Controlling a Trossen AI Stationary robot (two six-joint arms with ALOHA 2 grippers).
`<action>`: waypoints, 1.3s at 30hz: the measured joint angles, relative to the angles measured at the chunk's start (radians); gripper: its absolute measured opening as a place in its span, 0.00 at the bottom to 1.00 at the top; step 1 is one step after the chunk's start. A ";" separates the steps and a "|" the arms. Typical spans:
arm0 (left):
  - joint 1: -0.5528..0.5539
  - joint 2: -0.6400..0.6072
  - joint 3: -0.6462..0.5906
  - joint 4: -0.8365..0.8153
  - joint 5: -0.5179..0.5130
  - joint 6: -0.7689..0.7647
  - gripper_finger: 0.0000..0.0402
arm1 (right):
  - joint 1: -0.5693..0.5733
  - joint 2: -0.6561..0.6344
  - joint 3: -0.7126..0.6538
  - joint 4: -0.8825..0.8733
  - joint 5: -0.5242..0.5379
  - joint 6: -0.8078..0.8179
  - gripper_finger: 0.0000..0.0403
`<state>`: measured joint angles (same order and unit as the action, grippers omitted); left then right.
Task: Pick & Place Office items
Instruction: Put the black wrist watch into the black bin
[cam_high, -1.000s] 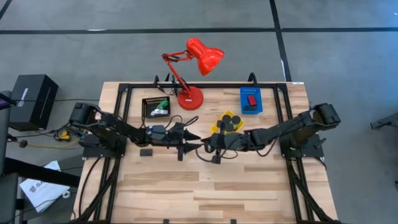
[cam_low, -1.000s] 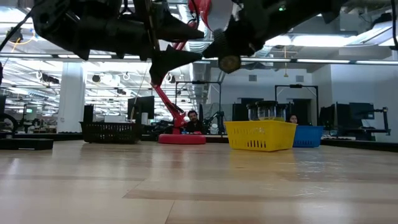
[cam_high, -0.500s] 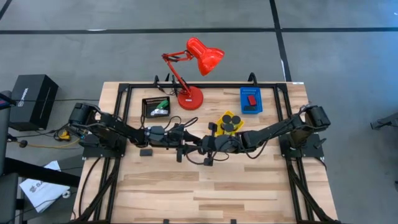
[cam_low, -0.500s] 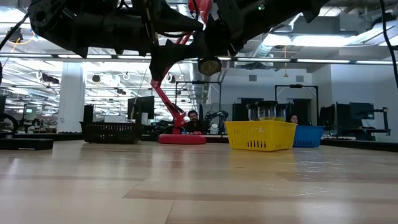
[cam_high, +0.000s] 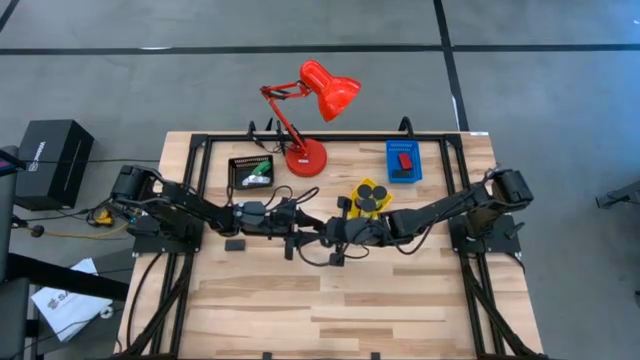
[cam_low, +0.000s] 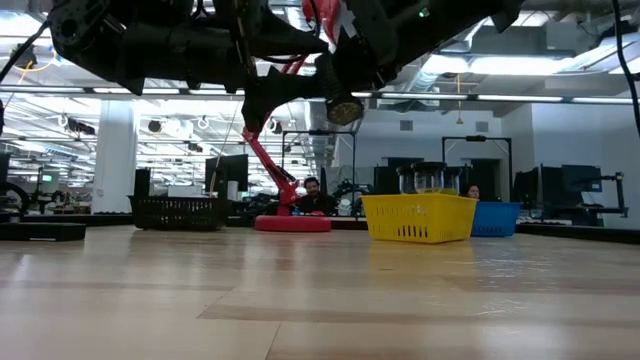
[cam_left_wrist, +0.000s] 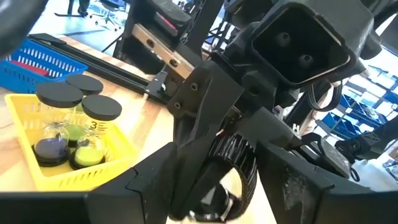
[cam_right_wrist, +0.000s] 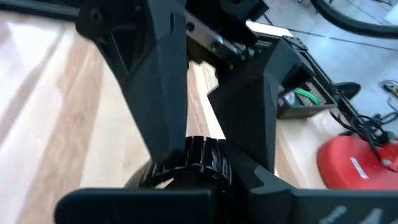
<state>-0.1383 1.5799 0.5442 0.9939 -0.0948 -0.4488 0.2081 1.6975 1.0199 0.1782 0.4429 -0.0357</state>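
Observation:
Above the middle of the table, my right gripper (cam_high: 327, 232) is shut on a black wristwatch with a ribbed strap. It holds the watch up against my left gripper (cam_high: 311, 228), which is open. In the right wrist view, the left gripper's two fingers (cam_right_wrist: 163, 106) stand on either side of the watch (cam_right_wrist: 200, 160). I cannot tell whether they touch it. More office items lie in a yellow tray (cam_high: 349, 205), a blue tray (cam_high: 390, 160) and a black tray (cam_high: 236, 172). A small black block (cam_high: 235, 243) rests flat on the table. My right gripper holds the watch by its ribbed strap (cam_left_wrist: 235, 163), at the free ends of its fingers. It comes from the table's right, slanting a little downward. The watch is lifted clear of the table. The fingers themselves hide whether one finger is inside the strap.
A red desk lamp (cam_high: 306, 158) stands at the back of the table between the black and yellow trays. A black frame rail (cam_high: 330, 137) runs along the far edge. The near half of the wooden table (cam_high: 330, 300) is bare.
My right gripper has carried the watch toward the table's left, up to my left gripper. The watch, still lifted clear, now sits between the left gripper's fingers. My left gripper has kept still with the same gap.

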 joint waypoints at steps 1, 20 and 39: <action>0.000 0.000 0.000 -0.002 -0.001 0.000 0.52 | 0.000 -0.001 0.001 -0.017 0.005 -0.002 0.00; 0.000 -0.008 0.000 0.001 0.013 -0.031 0.52 | 0.014 -0.067 -0.003 -0.057 0.111 0.067 0.00; -0.002 -0.009 0.000 0.046 0.012 -0.027 0.52 | -0.001 -0.057 -0.004 0.042 0.078 0.123 0.00</action>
<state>-0.1398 1.5707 0.5438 1.0396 -0.0830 -0.4763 0.2073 1.6409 1.0161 0.2207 0.5205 0.0875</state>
